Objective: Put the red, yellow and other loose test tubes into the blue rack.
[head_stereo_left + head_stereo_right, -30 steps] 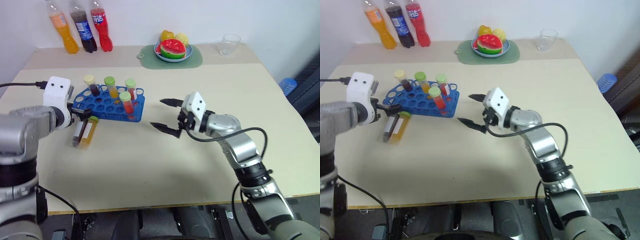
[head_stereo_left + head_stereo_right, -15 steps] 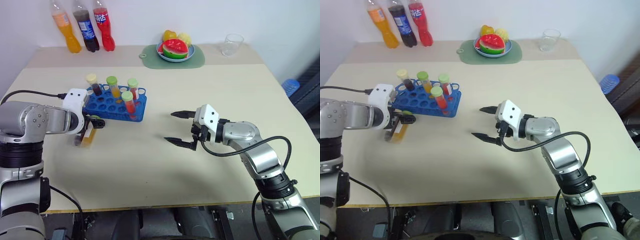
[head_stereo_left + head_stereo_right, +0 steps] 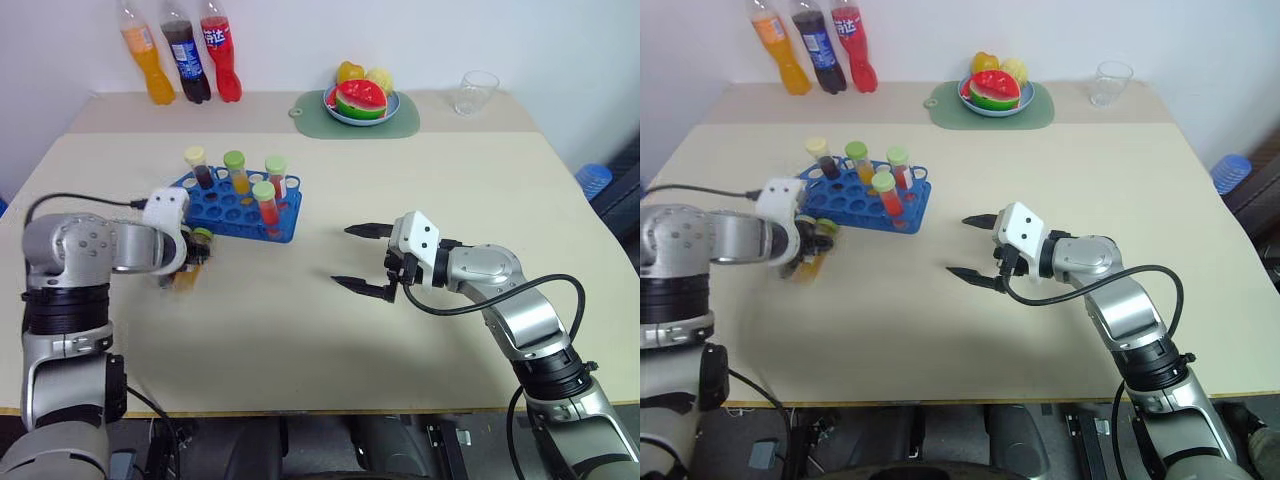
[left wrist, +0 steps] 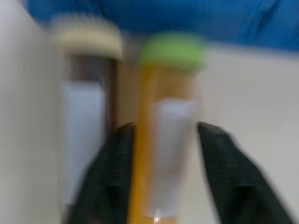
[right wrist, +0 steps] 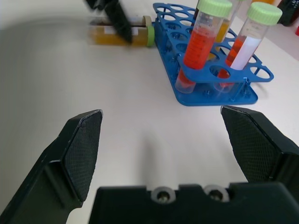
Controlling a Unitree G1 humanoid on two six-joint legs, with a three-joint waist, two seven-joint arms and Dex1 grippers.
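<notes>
Yellow tube (image 4: 161,140), green-capped, lies between left claw's closing fingers; right claw (image 3: 362,258) released.

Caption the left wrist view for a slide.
Left gripper closing on the yellow tube, brown tube alongside.

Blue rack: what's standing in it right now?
Four capped tubes stand in the rack: one dark, one orange, two red. The red ones' bottoms show below the holes.
</notes>
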